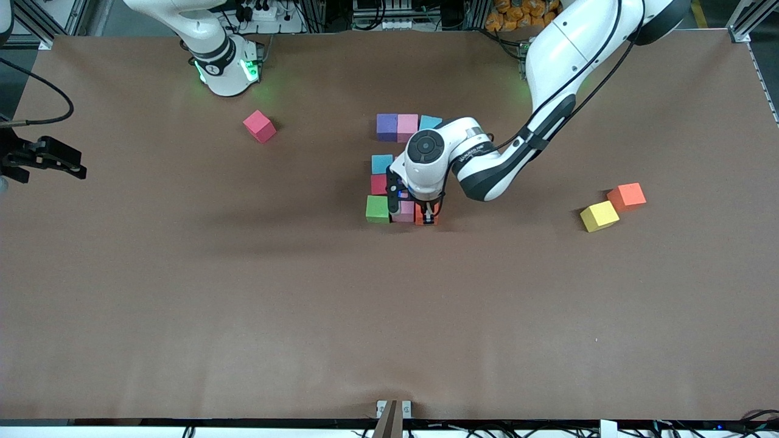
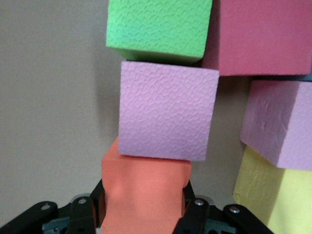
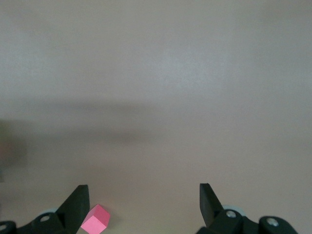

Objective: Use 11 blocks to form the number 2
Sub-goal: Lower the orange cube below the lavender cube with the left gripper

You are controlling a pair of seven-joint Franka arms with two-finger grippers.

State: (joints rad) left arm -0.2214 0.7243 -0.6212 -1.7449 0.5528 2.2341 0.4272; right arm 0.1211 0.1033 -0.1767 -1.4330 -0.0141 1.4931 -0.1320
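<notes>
- Left gripper (image 1: 428, 217) is sitting low at the middle of the brown table (image 1: 182, 292), fingers (image 2: 192, 212) pinched on an orange-red matte foam cube (image 2: 144, 195), which is touching the table at the end of the nearest row.
- That cube is lining up beside a light pink foam cube (image 2: 168, 114) and a green foam cube (image 1: 377, 208); the three are making the row nearest the front camera.
- Partial blocky digit is standing mid-table: purple cube (image 1: 386, 126), pink cube (image 1: 407, 127) and light blue cube (image 1: 429, 121) along the row nearest the bases, a second light blue cube (image 1: 382, 163) and a dark pink-red cube (image 1: 378, 184) lower down; the arm is hiding the rest.
- Loose pink cube (image 1: 260, 126) is lying near the right arm's base.
- Yellow cube (image 1: 599, 216) and orange cube (image 1: 627, 196) are touching at a corner toward the left arm's end.
- Right gripper (image 1: 61, 161) is waiting over the edge at the right arm's end, fingers (image 3: 78, 204) spread wide, holding nothing.
</notes>
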